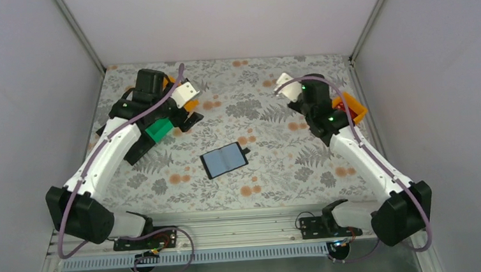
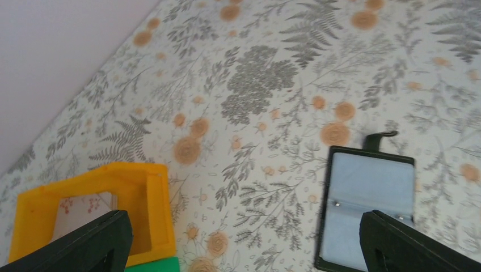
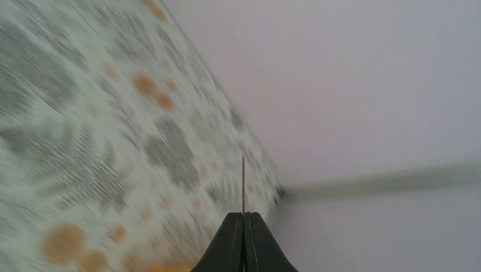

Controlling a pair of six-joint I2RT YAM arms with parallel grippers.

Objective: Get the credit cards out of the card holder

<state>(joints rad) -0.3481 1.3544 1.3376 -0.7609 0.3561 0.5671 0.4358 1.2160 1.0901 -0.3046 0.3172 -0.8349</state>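
Observation:
The card holder (image 1: 225, 160) lies open and flat in the middle of the table, its black tab pointing right. In the left wrist view the card holder (image 2: 368, 198) shows pale bluish pockets; I cannot tell whether credit cards sit in them. My left gripper (image 2: 244, 226) is open and empty at the back left, just right of an orange tray (image 2: 136, 187). My right gripper (image 3: 244, 218) is shut on a thin credit card (image 3: 243, 187), seen edge-on and sticking out past the fingertips. In the top view that gripper is hidden under its wrist.
A green tray (image 1: 159, 130) and a black tray (image 1: 138, 151) lie beside the left arm. A second orange tray (image 1: 353, 107) holding something red sits under the right wrist. White walls close in the table at the back and on both sides.

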